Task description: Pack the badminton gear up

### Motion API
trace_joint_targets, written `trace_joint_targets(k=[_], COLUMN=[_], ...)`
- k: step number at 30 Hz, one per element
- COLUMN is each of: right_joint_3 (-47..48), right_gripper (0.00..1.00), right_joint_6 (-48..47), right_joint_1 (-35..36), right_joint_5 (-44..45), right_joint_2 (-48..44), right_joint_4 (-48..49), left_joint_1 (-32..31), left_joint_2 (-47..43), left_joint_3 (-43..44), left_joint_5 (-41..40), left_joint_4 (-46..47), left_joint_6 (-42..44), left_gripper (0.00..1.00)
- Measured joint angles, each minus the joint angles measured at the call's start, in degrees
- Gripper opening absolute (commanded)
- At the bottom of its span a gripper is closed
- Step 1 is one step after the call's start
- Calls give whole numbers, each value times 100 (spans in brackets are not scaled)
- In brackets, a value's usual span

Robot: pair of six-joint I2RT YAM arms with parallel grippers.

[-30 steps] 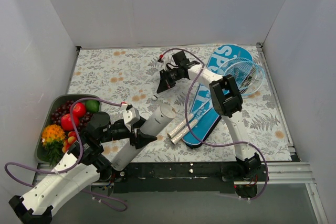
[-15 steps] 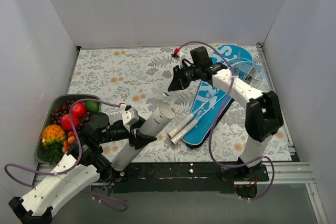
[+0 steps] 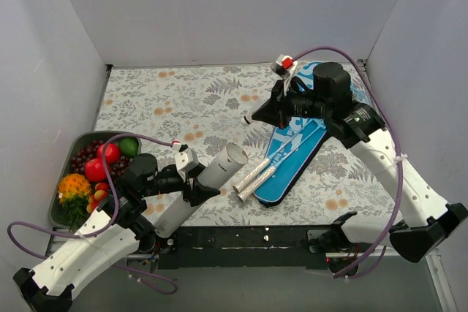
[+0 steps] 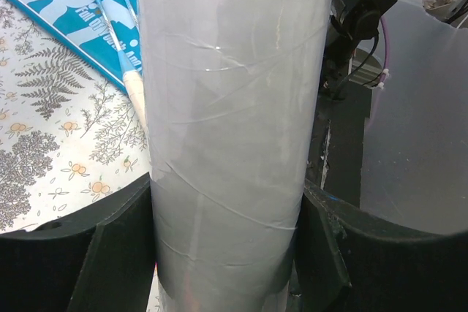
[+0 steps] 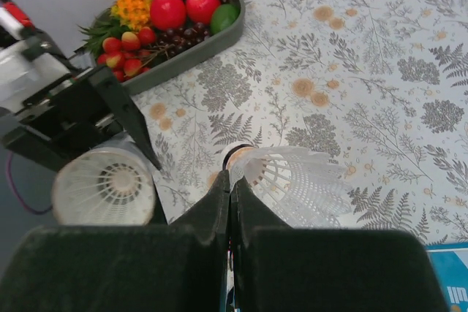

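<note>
My left gripper is shut on the white cardboard tube and holds it tilted, open end up and to the right. In the left wrist view the tube fills the gap between the black fingers. My right gripper is shut on the edge of a white shuttlecock, held above the table beyond the tube. The tube's mouth shows another shuttlecock inside. The blue cover lies at the right with two silvery racket handles sticking out; the racket heads are hidden by the right arm.
A dark tray of colourful fruit sits at the left edge, its wall also in the right wrist view. White walls enclose the flowered table on three sides. A black rail runs along the near edge.
The right arm has swung its elbow out to the right and carried the shuttlecock up and slightly right from the middle of the table. The left arm and tube have stayed put.
</note>
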Motion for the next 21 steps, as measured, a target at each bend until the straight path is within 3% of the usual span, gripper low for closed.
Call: trace_joint_targets(k=[9, 21], right_joint_3=[15, -304], right_gripper=[1, 1], right_joint_6=[146, 227], right_joint_1=[315, 1379], right_joint_5=[-229, 33], right_joint_2=[-713, -636], right_joint_4=[-299, -339], left_joint_1=[-4, -15], left_joint_2=[179, 192], left_joint_3=[0, 0], left_joint_5=[0, 0], left_joint_4=[72, 79], left_joint_6=[9, 11], left_gripper=[60, 60])
